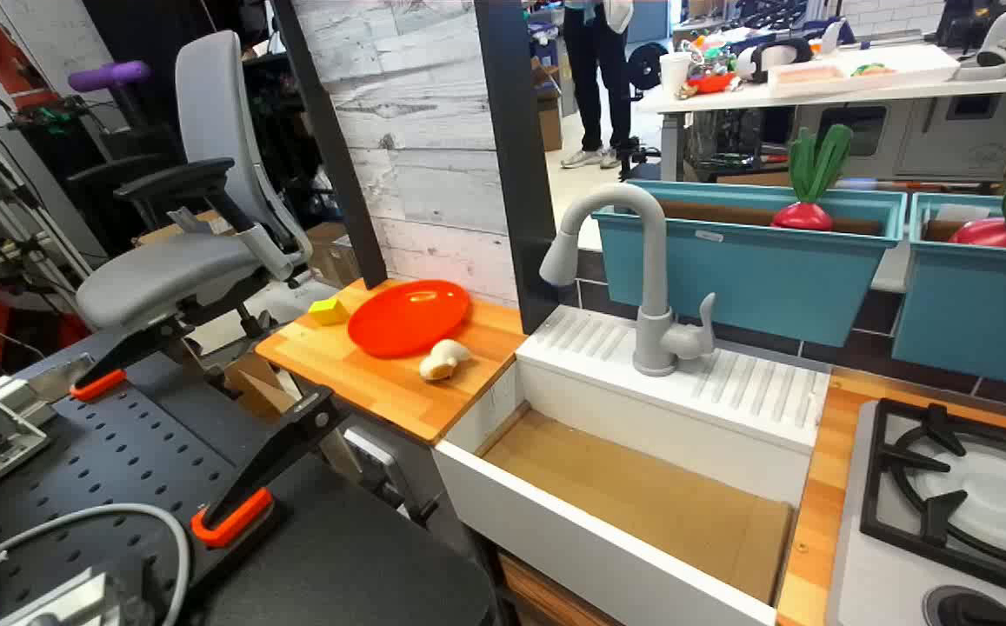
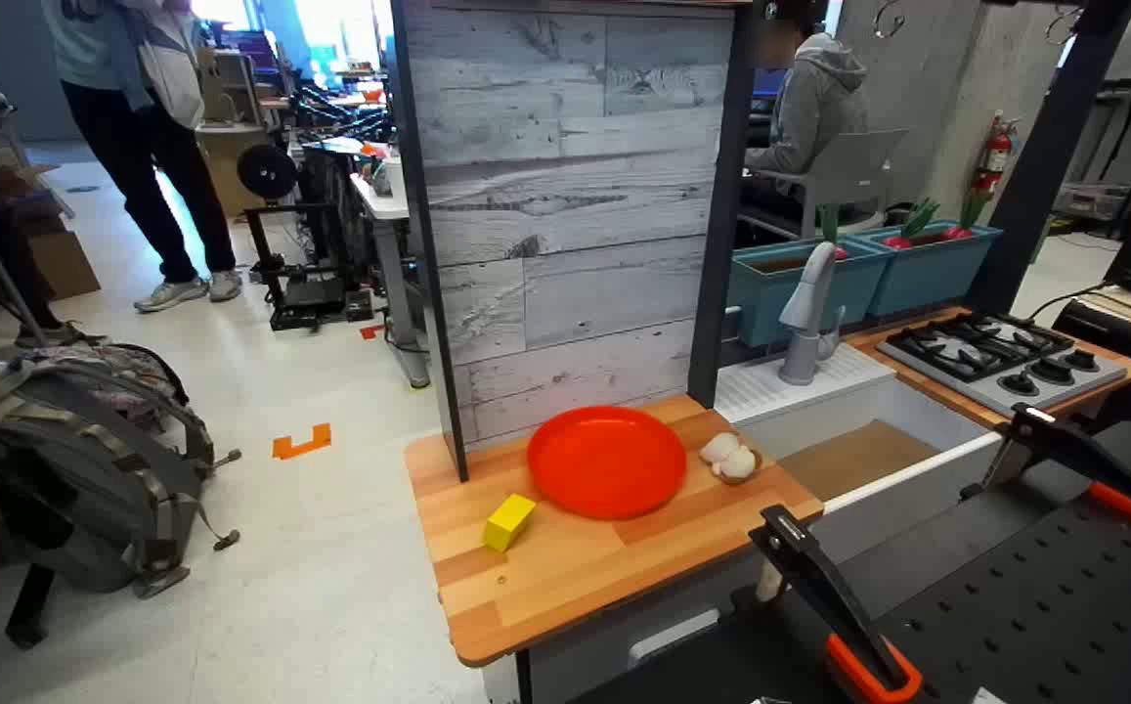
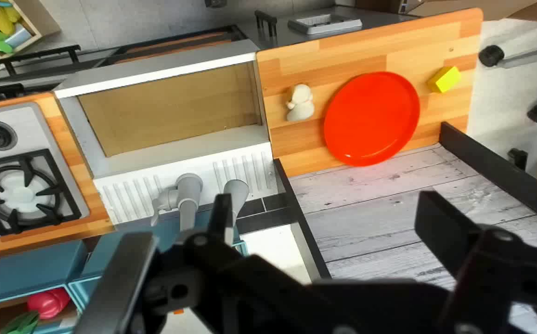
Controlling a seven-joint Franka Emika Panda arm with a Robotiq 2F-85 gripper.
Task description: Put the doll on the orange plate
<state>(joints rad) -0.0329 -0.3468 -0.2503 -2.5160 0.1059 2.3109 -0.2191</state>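
The doll (image 3: 300, 103), a small cream lumpy figure, lies on the wooden counter beside the orange plate, with a gap between them in the wrist view. It also shows in both exterior views (image 1: 445, 359) (image 2: 730, 458). The orange plate (image 3: 372, 118) is round, glossy and has nothing on it; it also shows in both exterior views (image 1: 409, 318) (image 2: 607, 462). My gripper (image 3: 326, 202) shows only in the wrist view, its two black fingers wide apart with nothing between them. It is apart from the doll and the plate. The exterior views do not show the arm.
A yellow block (image 3: 444, 79) lies on the counter on the plate's far side from the doll. A white sink (image 1: 607, 530) with a grey faucet (image 1: 655, 261) adjoins the counter. A wood-look panel (image 2: 575, 215) rises behind the plate. A stove (image 2: 1005, 357) stands beyond the sink.
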